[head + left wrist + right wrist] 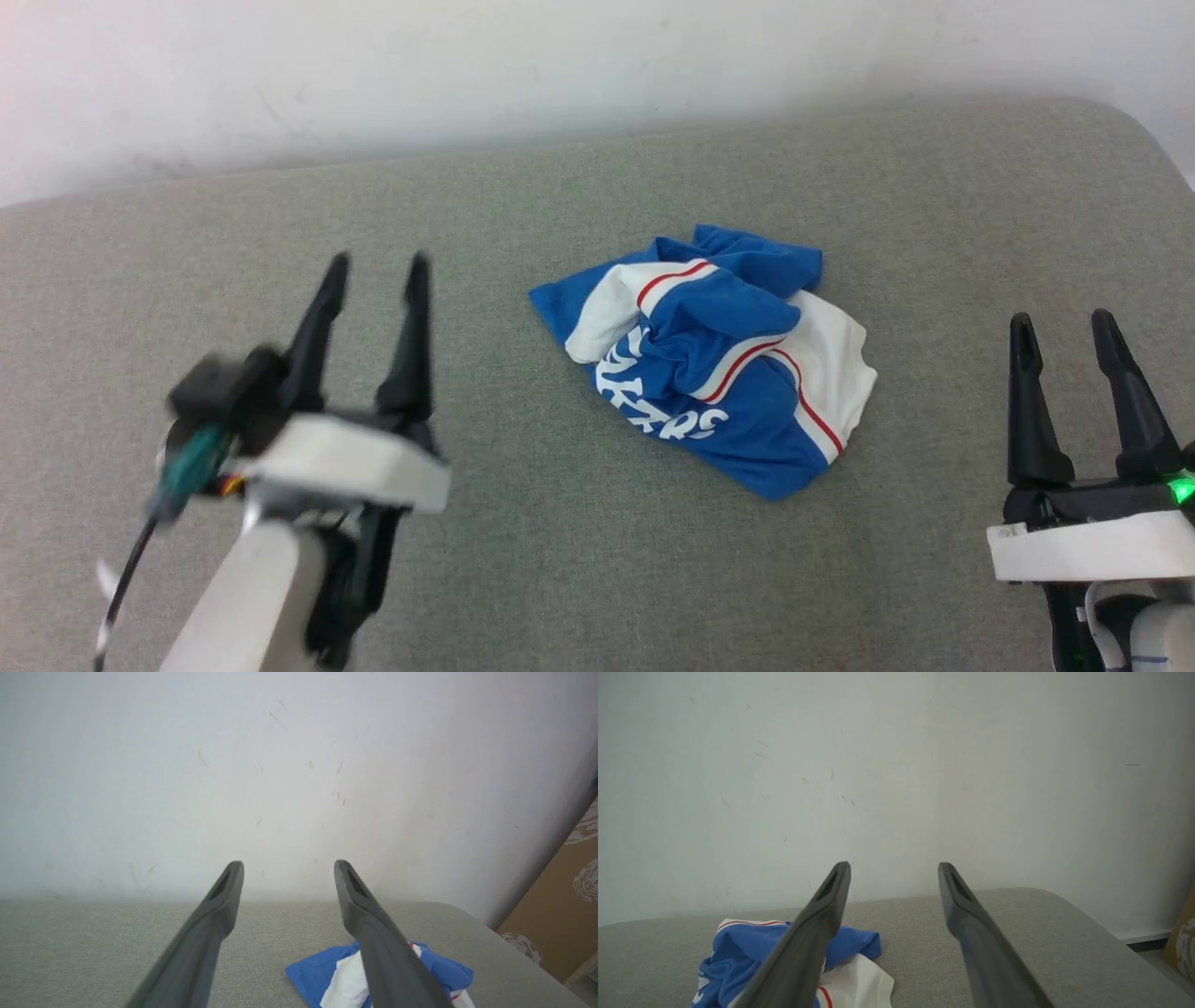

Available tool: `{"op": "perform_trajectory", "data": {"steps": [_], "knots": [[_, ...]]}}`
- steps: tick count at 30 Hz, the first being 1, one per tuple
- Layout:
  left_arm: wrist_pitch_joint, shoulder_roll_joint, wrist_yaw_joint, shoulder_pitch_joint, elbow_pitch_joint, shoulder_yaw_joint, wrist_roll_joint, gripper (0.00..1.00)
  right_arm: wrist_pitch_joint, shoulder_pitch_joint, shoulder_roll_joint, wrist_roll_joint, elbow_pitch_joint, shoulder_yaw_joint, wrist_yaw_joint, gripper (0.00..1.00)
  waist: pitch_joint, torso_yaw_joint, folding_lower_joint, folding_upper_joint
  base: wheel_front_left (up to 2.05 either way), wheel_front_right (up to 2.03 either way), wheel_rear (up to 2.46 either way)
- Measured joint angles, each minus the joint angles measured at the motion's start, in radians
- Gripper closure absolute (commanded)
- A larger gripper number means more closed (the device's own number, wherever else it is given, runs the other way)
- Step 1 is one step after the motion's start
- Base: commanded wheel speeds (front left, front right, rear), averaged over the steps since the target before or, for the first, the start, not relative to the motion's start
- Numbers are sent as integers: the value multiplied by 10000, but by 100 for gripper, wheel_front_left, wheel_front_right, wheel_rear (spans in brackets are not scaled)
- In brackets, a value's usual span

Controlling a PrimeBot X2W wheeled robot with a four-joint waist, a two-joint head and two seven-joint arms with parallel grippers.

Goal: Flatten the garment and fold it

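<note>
While jaws of left gripper (380, 262) and right gripper (1062, 321) gape empty, the crumpled garment (714, 359) runs diagonally, far-left to near-right.

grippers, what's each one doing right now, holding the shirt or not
left gripper: open, holding nothing, to the left of the garment
right gripper: open, holding nothing, to the right of the garment

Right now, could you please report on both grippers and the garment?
Left gripper open, empty. Right gripper open, empty. Garment crumpled on grey fabric surface between them, untouched. Nothing in the way.
</note>
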Motion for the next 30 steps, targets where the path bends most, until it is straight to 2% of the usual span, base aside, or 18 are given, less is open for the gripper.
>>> {"op": "perform_trajectory", "data": {"steps": [3,5,8,11,14,17,20,24,30], "knots": [[-840,516,267,1200,-692,274,523,0,42,82,-4,4,-35,-25,0,0,49,14,1,0,0,0,0],[-1160,755,619,1967,-993,433,968,0,115,116,0,4,-36,-17,0,0,77,27,0,0,0,0,0],[-1411,715,1009,2882,-1379,650,1383,0,267,264,-2,6,-17,-23,0,0,97,61,0,0,0,0,0],[-1490,435,1166,3469,-1467,805,1540,0,462,367,2,117,159,-146,0,0,78,97,0,0,0,0,0],[-1498,36,1137,3664,-1507,865,1643,0,604,458,-6,255,263,-382,-2,0,54,176,0,0,0,0,0],[-1499,-234,930,3659,-1530,886,1847,0,913,373,2,376,257,-616,-2,0,79,275,0,0,0,0,0],[-1499,-443,704,3573,-1482,895,2038,0,1509,-113,-4,431,201,-779,-8,0,213,355,0,0,0,0,0],[-1499,-729,474,3258,-1363,961,2263,0,2606,-1146,-27,-194,73,-740,-8,0,493,504,1,0,0,0,0],[-1499,-1106,171,3165,-1091,1104,2533,0,4274,-2332,-821,-359,562,-309,-10,0,1029,815,2,1,0,0,0]]}}
